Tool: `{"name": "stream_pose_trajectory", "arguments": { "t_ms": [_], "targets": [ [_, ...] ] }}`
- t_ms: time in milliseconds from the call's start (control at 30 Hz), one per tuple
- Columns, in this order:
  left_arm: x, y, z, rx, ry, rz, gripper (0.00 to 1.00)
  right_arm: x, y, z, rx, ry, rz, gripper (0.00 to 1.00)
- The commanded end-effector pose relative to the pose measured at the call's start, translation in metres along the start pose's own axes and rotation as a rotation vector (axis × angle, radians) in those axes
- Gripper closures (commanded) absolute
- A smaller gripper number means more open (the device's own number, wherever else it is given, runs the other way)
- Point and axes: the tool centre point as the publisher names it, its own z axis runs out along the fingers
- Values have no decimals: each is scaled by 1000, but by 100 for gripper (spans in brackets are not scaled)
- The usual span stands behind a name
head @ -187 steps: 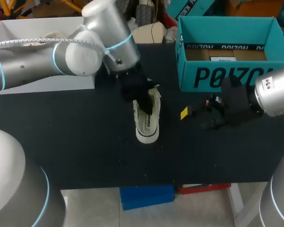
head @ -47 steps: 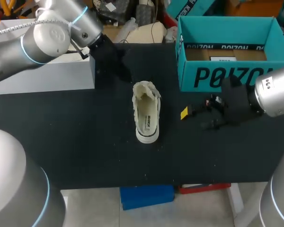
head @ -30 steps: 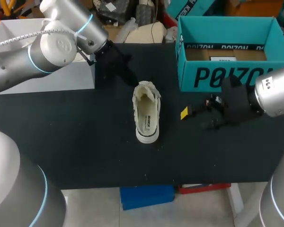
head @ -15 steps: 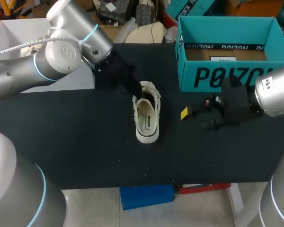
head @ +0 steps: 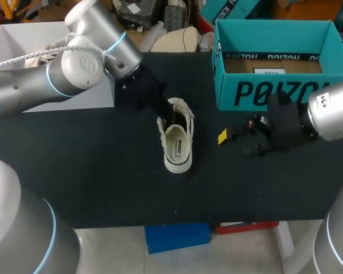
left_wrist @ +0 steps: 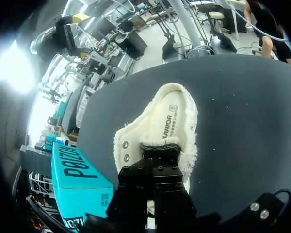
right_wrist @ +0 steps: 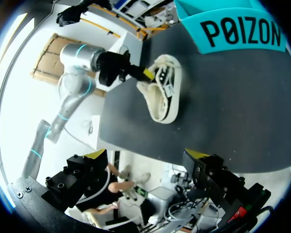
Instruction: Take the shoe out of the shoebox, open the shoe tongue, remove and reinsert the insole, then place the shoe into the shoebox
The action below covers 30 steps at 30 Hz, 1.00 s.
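**Head view.** The shoe [head: 177, 145] stands on its sole near the middle of the black table [head: 103, 182], opening upward. It is outside the shoebox [head: 274, 91], which stands open at the far right, apart from the shoe. The left arm [head: 57, 74] enters from the left. The left gripper [head: 163, 110] is at the far end of the shoe, touching its frayed edge. Whether it is open or closed cannot be told in this view. The right gripper [head: 240, 137] hangs to the right of the shoe, on the near side of the shoebox's front wall, and touches neither. A white box [head: 23, 40] stands at the far left.

**Left wrist view.** The left gripper [left_wrist: 154, 160] sits at the end of the shoe [left_wrist: 136, 141] closest to it, over the stitched edge. The gripper body hides the contact area, but the gripper is closed. The cream insole [left_wrist: 169, 124] lies inside the shoe. Two eyelets [left_wrist: 125, 151] show on the flap beside the gripper. The shoebox [left_wrist: 80, 177] stands off to one side of the shoe.

**Right wrist view.** The right gripper [right_wrist: 145, 154] is open, its two yellow tips wide apart with nothing between them. Ahead of it the shoe [right_wrist: 162, 97] rests on the table. The left gripper [right_wrist: 144, 74] touches the shoe on the side away from the shoebox [right_wrist: 242, 31].
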Motion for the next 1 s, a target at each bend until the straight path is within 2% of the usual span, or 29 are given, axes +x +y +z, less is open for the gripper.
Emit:
{"name": "stream_pose_trajectory", "arguments": {
  "t_ms": [33,200,300,367,533,633,1000],
  "targets": [
    [-4,-3,-15,1,8,5,100,1,0,0,1,-1,1,0],
    [-13,-14,-39,18,-15,-3,100,1,0,0,1,-1,1,0],
    [-13,-17,-53,-8,-5,22,100,1,0,0,1,-1,1,0],
    [-10,-19,-60,-42,54,65,100,1,0,0,1,-1,1,0],
    [-2,-25,-65,-94,151,132,100,1,0,0,1,-1,1,0],
    [3,-26,-65,-98,173,141,100,1,0,0,1,-1,1,0],
    [-2,-36,-68,-58,81,91,100,1,0,0,1,-1,1,0]
  ]
}}
